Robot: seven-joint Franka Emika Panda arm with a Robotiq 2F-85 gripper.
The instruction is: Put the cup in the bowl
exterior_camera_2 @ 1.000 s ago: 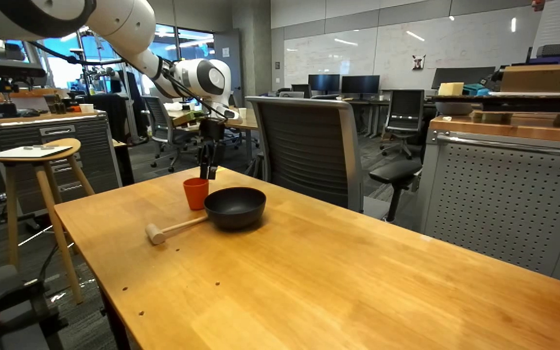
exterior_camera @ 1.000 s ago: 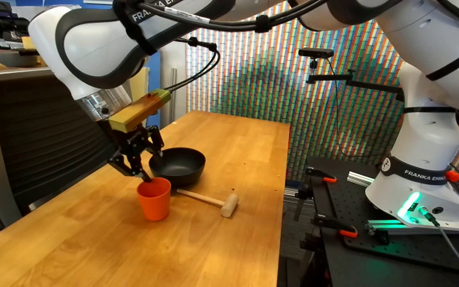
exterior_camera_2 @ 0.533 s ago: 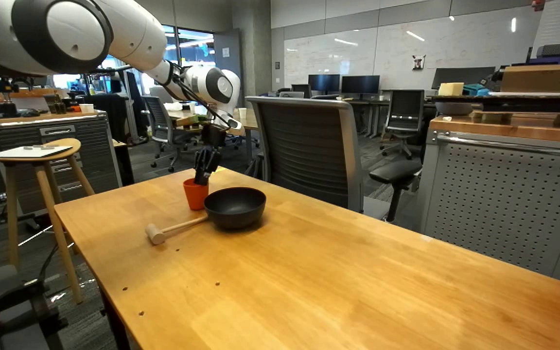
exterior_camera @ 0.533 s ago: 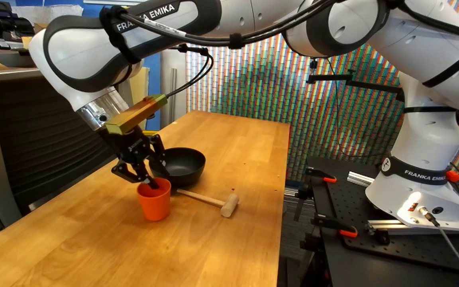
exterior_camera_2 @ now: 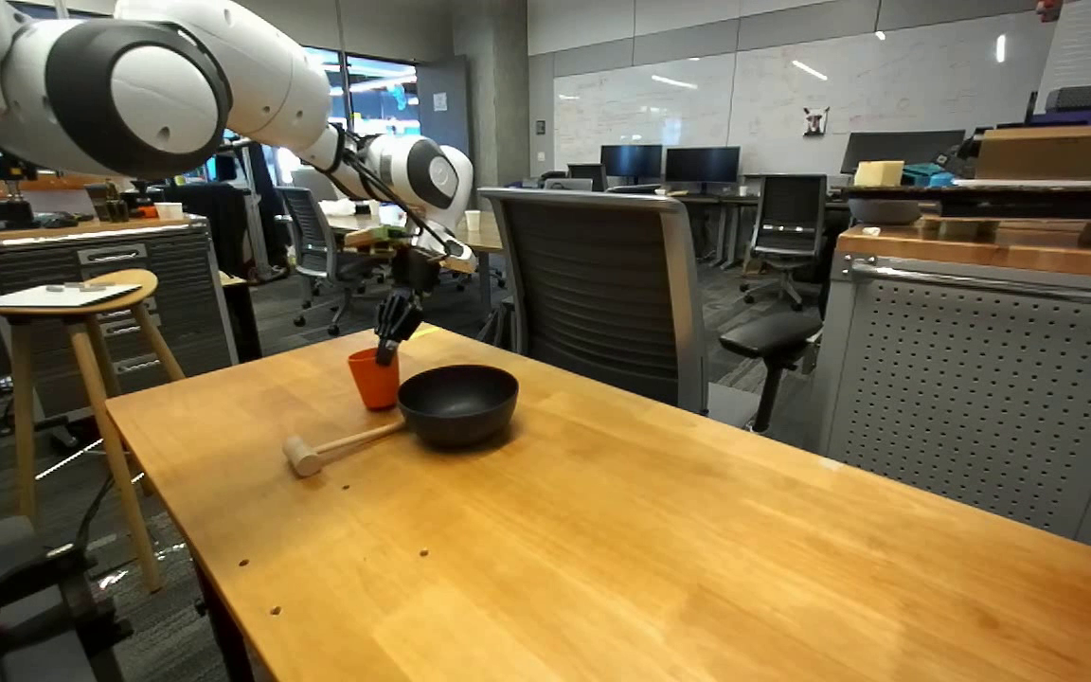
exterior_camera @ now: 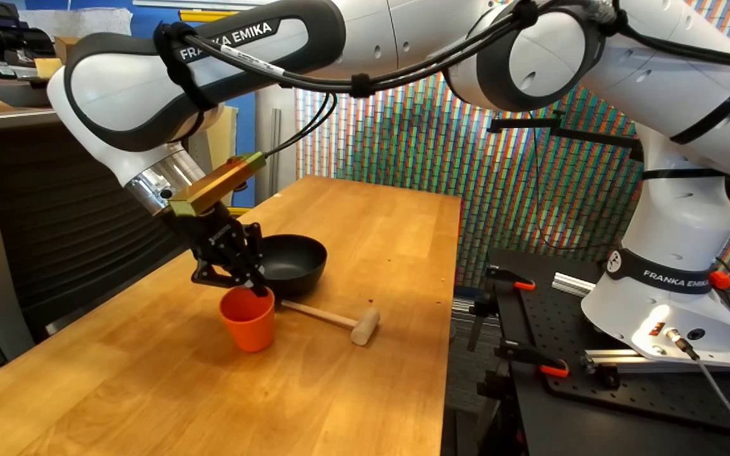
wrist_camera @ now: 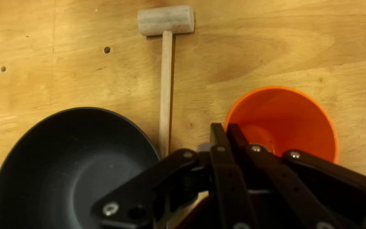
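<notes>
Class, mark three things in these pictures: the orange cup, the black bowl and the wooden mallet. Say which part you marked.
Orange cup [exterior_camera: 253, 335]: in an exterior view, on its outer wall.
Black bowl [wrist_camera: 102, 178]: in the wrist view, on its inside bottom.
Wooden mallet [wrist_camera: 166, 89]: in the wrist view, on its handle.

A whiteboard [exterior_camera_2: 924, 85] streaked with reflected light covers much of the far wall [exterior_camera_2: 678, 28] — two dark monitors [exterior_camera_2: 702, 166] in front of it. A grey-framed office chair [exterior_camera_2: 602, 294] stands beside the wooden table [exterior_camera_2: 621, 511] — and, in an exterior view, a multicoloured patterned backdrop [exterior_camera: 403, 145] rises beyond it.
</notes>
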